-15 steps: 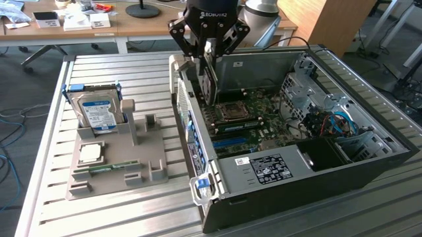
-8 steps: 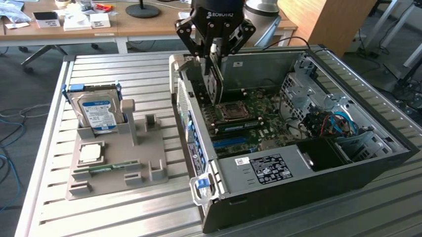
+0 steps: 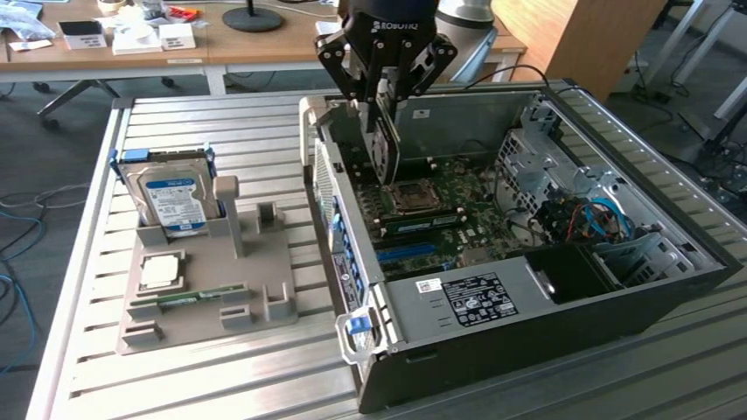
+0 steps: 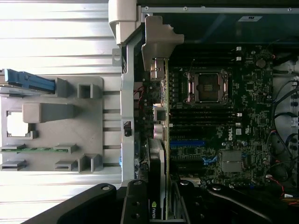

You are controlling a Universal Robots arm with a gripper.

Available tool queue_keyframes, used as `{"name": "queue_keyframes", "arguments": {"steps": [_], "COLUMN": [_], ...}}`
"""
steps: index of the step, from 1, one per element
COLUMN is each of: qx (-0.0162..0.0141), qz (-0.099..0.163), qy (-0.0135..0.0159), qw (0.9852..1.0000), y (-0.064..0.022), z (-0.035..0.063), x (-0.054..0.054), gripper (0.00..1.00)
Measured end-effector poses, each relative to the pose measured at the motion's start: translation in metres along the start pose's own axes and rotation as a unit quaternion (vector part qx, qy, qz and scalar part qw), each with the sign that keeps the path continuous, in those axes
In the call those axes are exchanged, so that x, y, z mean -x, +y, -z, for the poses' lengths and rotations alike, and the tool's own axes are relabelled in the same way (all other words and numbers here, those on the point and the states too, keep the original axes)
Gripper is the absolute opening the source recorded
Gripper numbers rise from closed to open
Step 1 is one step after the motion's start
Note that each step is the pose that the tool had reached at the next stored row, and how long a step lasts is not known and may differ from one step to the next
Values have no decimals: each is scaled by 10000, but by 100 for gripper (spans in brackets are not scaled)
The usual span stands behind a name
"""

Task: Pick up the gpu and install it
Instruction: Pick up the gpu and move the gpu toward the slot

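Gpu (image 3: 387,162) hangs upright in the end effector (image 3: 383,109), whose fingers are part-closed and clamped on the card's top edge. It is held above the open computer case (image 3: 671,293), over the motherboard (image 3: 467,210), beside the rear wall. A hard drive (image 3: 175,197) stands in the grey holder (image 3: 198,293) on the tabletop (image 3: 233,114).

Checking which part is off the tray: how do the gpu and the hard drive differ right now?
The gpu is clamped in the gripper over the open case; the hard drive sits in the grey holder outside the case. The gpu is a dark card with a pale end bracket; the hard drive is silver with a blue label. Both stand on edge.
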State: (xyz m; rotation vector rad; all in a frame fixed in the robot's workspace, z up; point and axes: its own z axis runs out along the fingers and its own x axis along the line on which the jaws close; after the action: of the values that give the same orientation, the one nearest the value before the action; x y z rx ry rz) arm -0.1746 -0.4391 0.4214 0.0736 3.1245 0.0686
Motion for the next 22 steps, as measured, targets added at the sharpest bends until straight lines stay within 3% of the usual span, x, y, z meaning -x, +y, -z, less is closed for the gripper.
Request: {"name": "queue_keyframes", "arguments": {"steps": [22], "qx": [0], "qz": [0], "qy": [0], "qw": [10000], "y": [6], "z": [-2], "x": [119], "gripper": [27]}}
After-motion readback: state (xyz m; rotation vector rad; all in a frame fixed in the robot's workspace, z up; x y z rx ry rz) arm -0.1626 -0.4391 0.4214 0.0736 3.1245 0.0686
